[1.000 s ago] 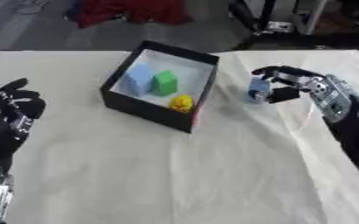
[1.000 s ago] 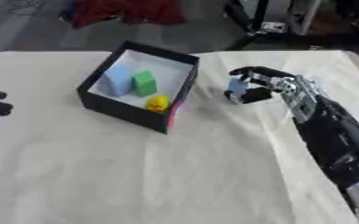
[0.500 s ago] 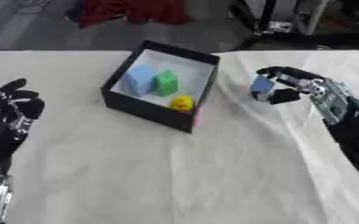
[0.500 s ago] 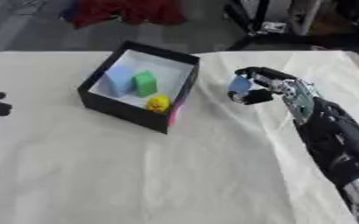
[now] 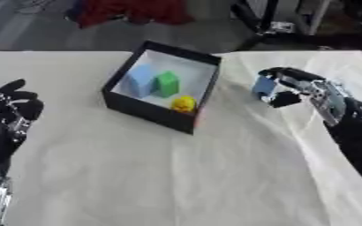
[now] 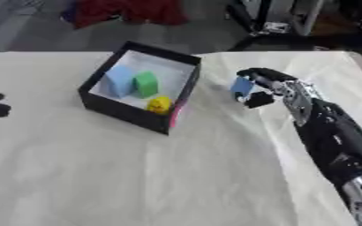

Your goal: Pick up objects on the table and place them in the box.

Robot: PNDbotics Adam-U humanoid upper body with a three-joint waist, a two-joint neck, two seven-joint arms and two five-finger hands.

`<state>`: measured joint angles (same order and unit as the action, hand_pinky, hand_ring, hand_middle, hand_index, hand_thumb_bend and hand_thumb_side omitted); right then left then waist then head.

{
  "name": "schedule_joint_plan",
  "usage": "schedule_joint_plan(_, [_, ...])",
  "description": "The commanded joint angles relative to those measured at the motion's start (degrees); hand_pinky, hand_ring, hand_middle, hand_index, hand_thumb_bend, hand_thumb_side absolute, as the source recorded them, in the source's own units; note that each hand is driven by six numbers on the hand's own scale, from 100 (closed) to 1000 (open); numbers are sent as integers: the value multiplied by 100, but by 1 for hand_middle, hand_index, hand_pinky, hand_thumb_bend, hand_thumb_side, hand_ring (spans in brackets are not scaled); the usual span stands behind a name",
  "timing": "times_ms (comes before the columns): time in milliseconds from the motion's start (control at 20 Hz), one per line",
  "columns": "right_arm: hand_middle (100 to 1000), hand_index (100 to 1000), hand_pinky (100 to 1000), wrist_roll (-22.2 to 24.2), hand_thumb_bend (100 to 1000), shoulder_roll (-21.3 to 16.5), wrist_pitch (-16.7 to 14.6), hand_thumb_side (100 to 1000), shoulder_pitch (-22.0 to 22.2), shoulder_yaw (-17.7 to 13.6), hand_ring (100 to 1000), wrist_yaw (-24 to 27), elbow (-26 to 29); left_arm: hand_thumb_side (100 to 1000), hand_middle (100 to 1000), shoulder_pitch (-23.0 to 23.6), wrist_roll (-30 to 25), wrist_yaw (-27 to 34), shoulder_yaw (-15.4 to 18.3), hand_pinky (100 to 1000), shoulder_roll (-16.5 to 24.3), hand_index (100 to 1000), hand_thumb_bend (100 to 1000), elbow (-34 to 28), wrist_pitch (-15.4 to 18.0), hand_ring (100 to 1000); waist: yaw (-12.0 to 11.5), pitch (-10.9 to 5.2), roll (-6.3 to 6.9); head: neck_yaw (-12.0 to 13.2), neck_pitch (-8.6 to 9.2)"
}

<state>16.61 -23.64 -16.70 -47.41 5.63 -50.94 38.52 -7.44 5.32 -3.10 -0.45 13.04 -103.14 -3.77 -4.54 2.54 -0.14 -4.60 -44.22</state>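
Box (image 5: pixel 149 109) already has three pieces inside, right robot hand (image 5: pixel 296 86) pinches a blue block (image 5: pixel 264 85) beside it, left robot hand (image 5: pixel 10 115) idles open.

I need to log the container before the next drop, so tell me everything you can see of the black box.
The black box is square and open-topped, with dark outer walls and a pale inside. It sits askew on the cream cloth, left of the right hand. Inside are a light blue block, a green block and a small yellow thing. A pinkish strip shows at its near right corner. No hand touches it.
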Motion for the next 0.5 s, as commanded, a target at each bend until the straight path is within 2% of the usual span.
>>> schedule_joint_plan(50, [664,800,844,-228,100,-70,115,100,-59,-49,836,-203,59,663,618,-73,-16,-3,6,673,53,843,906,-110,12,593,-3,-82,68,-13,10])
schedule_joint_plan(300, [470,581,792,-724,100,-71,365,100,-64,-121,766,-355,262,664,618,-75,-13,0,7,673,51,843,907,-113,11,593,-8,-74,74,-11,10])
schedule_joint_plan(500, [396,494,773,-1152,100,-79,436,100,-54,-112,736,-312,481,665,618,-74,-10,2,9,673,54,843,905,-116,10,593,-6,-71,72,-6,10])
